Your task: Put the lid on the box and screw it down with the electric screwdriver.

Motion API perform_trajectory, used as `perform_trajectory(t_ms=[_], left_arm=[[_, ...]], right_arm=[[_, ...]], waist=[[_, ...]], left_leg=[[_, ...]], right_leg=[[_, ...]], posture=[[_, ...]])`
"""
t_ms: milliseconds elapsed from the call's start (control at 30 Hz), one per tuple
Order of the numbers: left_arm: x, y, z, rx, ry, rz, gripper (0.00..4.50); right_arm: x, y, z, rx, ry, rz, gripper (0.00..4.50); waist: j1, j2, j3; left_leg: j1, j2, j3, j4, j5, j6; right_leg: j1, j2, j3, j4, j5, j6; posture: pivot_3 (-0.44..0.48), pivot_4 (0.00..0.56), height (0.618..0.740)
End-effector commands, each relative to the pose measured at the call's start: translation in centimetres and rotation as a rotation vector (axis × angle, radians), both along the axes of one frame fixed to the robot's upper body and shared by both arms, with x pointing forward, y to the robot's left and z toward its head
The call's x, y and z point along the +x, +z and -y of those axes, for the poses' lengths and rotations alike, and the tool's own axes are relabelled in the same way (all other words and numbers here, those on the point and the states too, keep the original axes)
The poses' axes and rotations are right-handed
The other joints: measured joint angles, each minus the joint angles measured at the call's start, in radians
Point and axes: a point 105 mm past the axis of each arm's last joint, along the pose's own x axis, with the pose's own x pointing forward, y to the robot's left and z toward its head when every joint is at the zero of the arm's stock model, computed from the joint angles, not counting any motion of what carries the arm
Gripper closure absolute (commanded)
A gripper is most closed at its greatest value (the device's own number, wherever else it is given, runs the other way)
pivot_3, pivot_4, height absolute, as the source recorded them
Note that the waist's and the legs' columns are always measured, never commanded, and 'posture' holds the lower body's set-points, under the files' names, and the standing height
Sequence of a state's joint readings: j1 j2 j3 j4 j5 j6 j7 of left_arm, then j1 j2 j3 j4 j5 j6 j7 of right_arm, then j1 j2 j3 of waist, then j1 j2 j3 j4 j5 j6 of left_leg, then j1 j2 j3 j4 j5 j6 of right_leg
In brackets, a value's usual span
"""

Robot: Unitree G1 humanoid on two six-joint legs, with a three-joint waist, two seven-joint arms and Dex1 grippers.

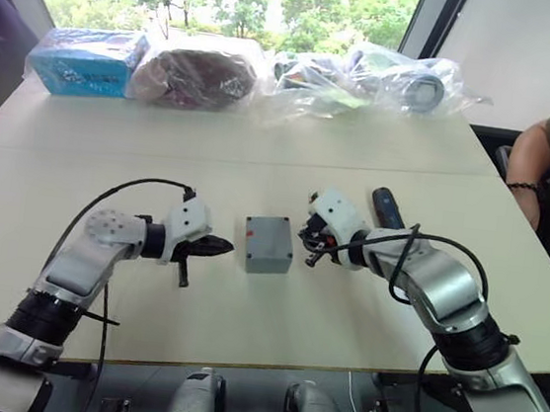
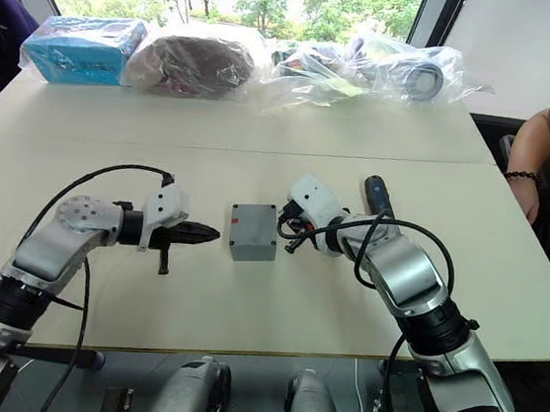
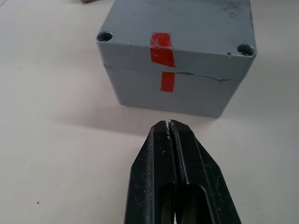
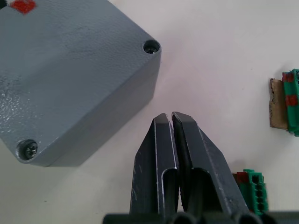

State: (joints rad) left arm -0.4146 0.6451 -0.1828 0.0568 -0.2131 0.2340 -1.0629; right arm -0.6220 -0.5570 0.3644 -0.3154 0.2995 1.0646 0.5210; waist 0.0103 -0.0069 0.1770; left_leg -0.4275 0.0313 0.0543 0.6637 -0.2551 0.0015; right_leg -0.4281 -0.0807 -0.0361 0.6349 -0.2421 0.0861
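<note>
The grey lid (image 3: 187, 28) sits closed on the grey box (image 1: 269, 244), red marks aligned; the dark electric screwdriver (image 1: 387, 208) lies well right.

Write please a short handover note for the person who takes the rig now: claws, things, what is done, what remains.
Left claw: shut, empty, just left of the box.
Right claw: shut, empty, just right of the box.
The lid already sits on the box in the middle of the table; the red marks line up.
Right wrist view: one corner hole holds a screw, another corner hole looks empty.
The electric screwdriver lies behind the right arm, untouched.
Left to do: pick up the screwdriver and tighten the screws.
</note>
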Motion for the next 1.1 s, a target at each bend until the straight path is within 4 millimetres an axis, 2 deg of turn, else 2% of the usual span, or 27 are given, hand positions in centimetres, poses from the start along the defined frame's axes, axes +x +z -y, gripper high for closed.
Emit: perform_trajectory(t_ms=[33, 333, 467, 567, 667, 800, 867, 967, 1100], left_arm=[[1.0, 1.3, 0.9, -0.006, -0.011, 0.075, 4.5], [2.4, 1.7, 2.7, -0.055, 0.0, 0.091, 4.5], [3.2, 1.5, 2.6, -0.037, 0.025, 0.104, 4.5], [3.5, 1.1, 1.8, 0.005, 0.031, 0.107, 4.5], [3.1, 0.9, 1.0, 0.039, 0.018, 0.095, 4.5], [1.0, 0.6, -0.1, 0.088, -0.06, 0.036, 4.5], [-0.2, 0.6, -0.3, 0.095, -0.097, 0.008, 4.5], [-1.3, 0.6, 0.0, 0.085, -0.128, -0.026, 4.5], [-1.1, 1.1, 1.1, 0.046, -0.115, -0.012, 4.5]], right_arm=[[-1.5, 0.9, -1.5, 0.053, 0.091, -0.003, 4.41], [-3.5, 0.9, -2.9, 0.117, 0.156, -0.117, 4.41], [-4.0, 0.9, -2.9, 0.095, 0.166, -0.137, 4.41], [-3.8, 1.3, -2.0, 0.055, 0.151, -0.12, 4.41], [-3.1, 2.0, -0.2, 0.0, 0.113, -0.087, 4.41], [-1.7, 3.3, 2.0, -0.026, 0.058, -0.032, 4.41], [-0.5, 3.9, 2.5, -0.007, 0.029, -0.005, 4.41], [0.9, 3.7, 2.2, 0.031, 0.017, 0.004, 4.41], [2.2, 3.2, 0.5, 0.098, 0.048, 0.022, 4.41]], waist=[[0.001, 0.0, 0.0], [0.0, 0.0, 0.0], [-0.001, 0.0, 0.0], [0.0, 0.0, 0.0], [-0.001, -0.001, 0.0], [-0.003, 0.0, 0.0], [-0.008, 0.0, 0.0], [-0.008, -0.001, 0.0], [-0.004, -0.001, -0.001]], left_leg=[[0.0, 0.0, 0.0, 0.0, 0.0, 0.0], [0.0, 0.0, -0.001, 0.001, 0.0, 0.0], [0.0, 0.0, -0.001, 0.001, 0.0, 0.0], [0.0, 0.0, -0.001, 0.002, 0.0, 0.0], [0.0, 0.0, -0.001, 0.002, 0.0, 0.0], [0.0, 0.0, -0.001, 0.002, 0.0, 0.0], [0.001, 0.0, -0.001, 0.002, 0.0, 0.0], [0.001, 0.0, -0.001, 0.002, 0.0, 0.0], [0.001, 0.0, -0.001, 0.002, 0.0, 0.0]], right_leg=[[0.0, 0.0, 0.0, 0.0, 0.0, 0.0], [0.0, 0.0, 0.0, 0.001, 0.0, 0.0], [0.0, 0.0, 0.0, 0.002, 0.0, 0.0], [0.0, 0.0, 0.0, 0.002, 0.0, 0.0], [0.0, 0.0, 0.0, 0.002, 0.0, 0.0], [0.0, 0.0, 0.0, 0.002, 0.0, 0.0], [0.0, 0.0, 0.0, 0.002, 0.0, 0.0], [0.0, 0.0, 0.0, 0.003, 0.0, 0.0], [0.0, 0.0, 0.0, 0.004, 0.0, 0.0]], posture=[[0.0, 0.15, 0.74], [0.0, 0.15, 0.74], [0.0, 0.15, 0.74], [0.0, 0.15, 0.74], [0.0, 0.15, 0.74], [0.0, 0.15, 0.74], [0.0, 0.15, 0.74], [0.0, 0.15, 0.74], [0.0, 0.15, 0.74]])
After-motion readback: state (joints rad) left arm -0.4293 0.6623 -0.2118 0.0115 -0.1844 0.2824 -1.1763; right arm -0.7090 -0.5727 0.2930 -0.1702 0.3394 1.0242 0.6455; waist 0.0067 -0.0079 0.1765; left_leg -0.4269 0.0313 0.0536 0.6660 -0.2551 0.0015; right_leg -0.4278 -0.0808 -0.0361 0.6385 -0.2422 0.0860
